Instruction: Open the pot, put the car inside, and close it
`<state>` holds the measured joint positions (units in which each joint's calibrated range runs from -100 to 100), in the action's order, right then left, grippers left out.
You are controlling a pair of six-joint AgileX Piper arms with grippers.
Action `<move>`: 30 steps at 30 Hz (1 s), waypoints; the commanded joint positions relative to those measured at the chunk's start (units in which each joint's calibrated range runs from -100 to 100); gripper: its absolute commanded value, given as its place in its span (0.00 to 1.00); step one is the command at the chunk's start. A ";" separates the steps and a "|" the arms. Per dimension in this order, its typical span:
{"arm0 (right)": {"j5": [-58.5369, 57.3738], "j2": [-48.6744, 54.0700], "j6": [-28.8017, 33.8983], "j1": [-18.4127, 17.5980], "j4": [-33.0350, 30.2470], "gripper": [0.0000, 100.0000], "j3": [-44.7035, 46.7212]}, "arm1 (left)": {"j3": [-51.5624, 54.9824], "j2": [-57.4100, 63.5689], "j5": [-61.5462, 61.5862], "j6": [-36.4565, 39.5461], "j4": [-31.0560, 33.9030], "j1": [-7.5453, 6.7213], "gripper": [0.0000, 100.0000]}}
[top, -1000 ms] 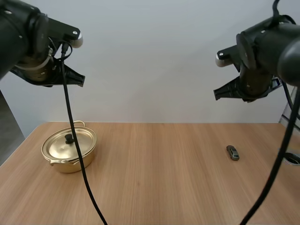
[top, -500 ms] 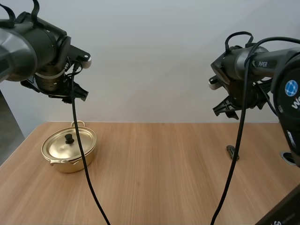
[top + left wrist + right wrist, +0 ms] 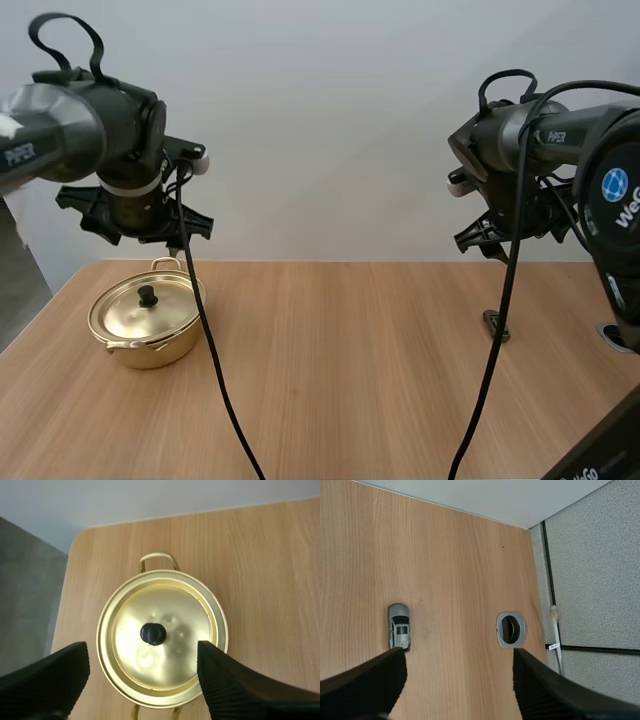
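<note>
Two black robot hands hang above a pale wooden worktop (image 3: 330, 370), each over its own object and neither touching anything. The left hand (image 3: 142, 652) is poised over a golden pot (image 3: 147, 320) near the worktop's left edge, its fingers spread wide with the ribbed inner faces turned toward each other. Seen from the left wrist, the pot's lid (image 3: 165, 605) sits squarely on the rim and closes the pot, and its black knob (image 3: 153, 633) lies between the two fingertips but well below them. A loop handle (image 3: 158, 560) juts from the pot's far side.

Across the worktop, well apart from the pot, the right hand (image 3: 457, 657) hovers with its fingers likewise spread and nothing between them. A small grey toy car (image 3: 399, 626) lies flat on the bare wood below, just beside the tip of one finger as the right wrist camera shows it. A round grey grommet (image 3: 510, 629) is set into the worktop near the car, toward the worktop's right edge. Bare wood stretches between pot and car.
</note>
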<state>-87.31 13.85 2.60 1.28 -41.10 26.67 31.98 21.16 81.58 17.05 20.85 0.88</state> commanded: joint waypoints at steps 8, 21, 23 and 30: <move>-0.61 0.05 0.05 0.00 1.05 1.00 -0.02 | 5.46 -6.61 -1.20 12.33 9.49 0.04 1.00; -5.05 0.05 0.05 0.00 1.05 1.00 -0.02 | 5.93 -10.80 -12.56 12.33 10.68 0.04 1.00; -5.63 0.05 0.05 0.00 1.05 1.00 -0.02 | 5.93 -12.09 -13.51 12.33 11.40 0.04 1.00; -6.03 0.05 0.05 0.00 0.94 1.00 -0.02 | 5.93 -17.47 -15.50 12.33 12.88 0.97 1.00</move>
<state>-93.40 13.85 2.60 1.28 -40.18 26.67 37.93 4.50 66.15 29.41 33.73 1.81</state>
